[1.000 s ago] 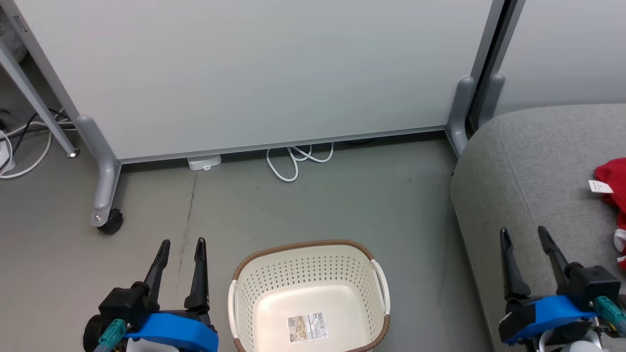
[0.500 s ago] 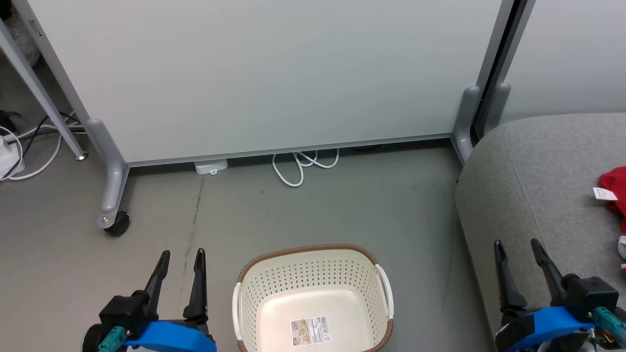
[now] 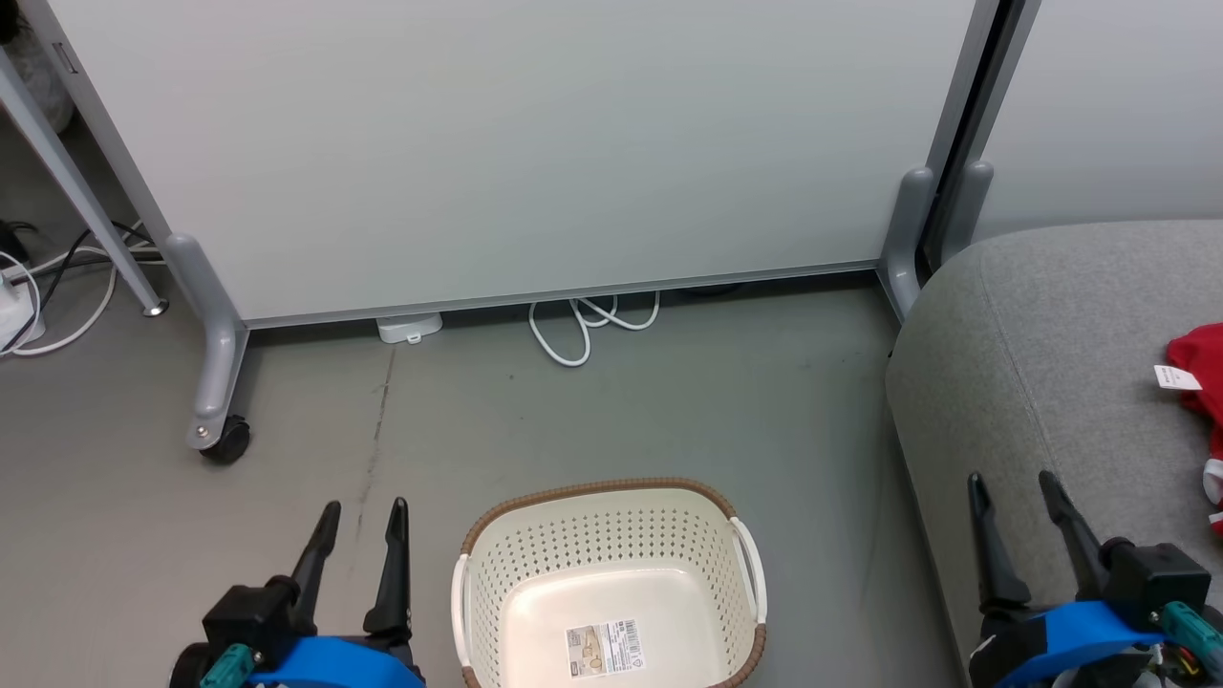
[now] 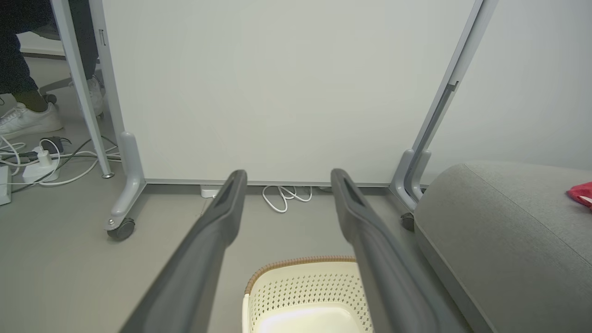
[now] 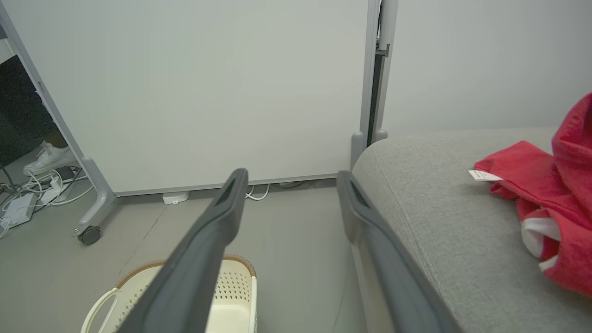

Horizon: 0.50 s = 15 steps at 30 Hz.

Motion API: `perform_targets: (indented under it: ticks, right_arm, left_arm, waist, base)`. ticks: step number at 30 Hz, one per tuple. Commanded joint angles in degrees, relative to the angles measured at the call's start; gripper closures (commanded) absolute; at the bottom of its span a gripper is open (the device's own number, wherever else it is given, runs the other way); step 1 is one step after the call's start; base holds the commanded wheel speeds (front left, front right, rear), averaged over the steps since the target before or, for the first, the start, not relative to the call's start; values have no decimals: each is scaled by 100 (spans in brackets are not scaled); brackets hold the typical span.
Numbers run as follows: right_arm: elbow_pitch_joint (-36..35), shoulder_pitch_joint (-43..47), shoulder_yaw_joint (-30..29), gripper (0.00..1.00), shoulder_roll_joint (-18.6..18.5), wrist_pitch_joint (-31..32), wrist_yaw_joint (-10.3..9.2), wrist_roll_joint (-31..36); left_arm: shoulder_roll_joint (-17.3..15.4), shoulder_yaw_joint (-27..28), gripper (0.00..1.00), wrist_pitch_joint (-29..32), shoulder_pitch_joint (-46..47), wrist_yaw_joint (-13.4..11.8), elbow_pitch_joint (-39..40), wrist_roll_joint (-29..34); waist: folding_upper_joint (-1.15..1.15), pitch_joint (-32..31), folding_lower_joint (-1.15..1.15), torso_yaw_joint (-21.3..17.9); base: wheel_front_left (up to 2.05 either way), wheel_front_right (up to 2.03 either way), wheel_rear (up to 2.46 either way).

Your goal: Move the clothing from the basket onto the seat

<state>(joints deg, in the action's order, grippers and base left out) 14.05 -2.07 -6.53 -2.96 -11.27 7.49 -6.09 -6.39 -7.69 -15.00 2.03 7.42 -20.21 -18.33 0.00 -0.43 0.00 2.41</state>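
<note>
Clothing lies on the seat, well right of the basket.
The visible basket floor carries only a sticker. The left tool hangs just left of the basket and the right tool well right of it, at the seat's front edge. Both have fingers apart, gripping nothing. The red pile sits further right, nearer the right arm. Transfer not yet made.

so the basket: cream plastic w/ holes, brown rim, white handles, sitting upright, barcode sticker on its bottom. the seat, big grey fabric cushion w/ rounded edges, is right of the basket, not touching. the clothes, bright red w/ white trim + tag, lie crumpled on the seat, far side from the basket.
</note>
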Motion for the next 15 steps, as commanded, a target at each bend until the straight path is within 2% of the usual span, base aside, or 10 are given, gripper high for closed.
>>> perform_targets:
  ticks: [1, 13, 15]
  right_arm:
    - [17, -1, 2, 100, 1, 1, 0, -2]
    - [711, 236, 23, 100, 68, 69, 0, -43]
    - [695, 212, 17, 100, 66, 123, 0, -288]
  left_arm:
    - [3, -10, 100, 5, -5, 0, -26, -20]
    - [150, -40, 100, 38, -459, 0, -647, -64]
    - [155, 1, 100, 98, -433, 0, -610, -275]
  waist:
    - [0, 0, 0, 0]
    - [0, 2, 1, -5]
    - [0, 3, 1, -9]
  base:
    - [0, 0, 0]
    - [0, 0, 0]
    - [0, 0, 0]
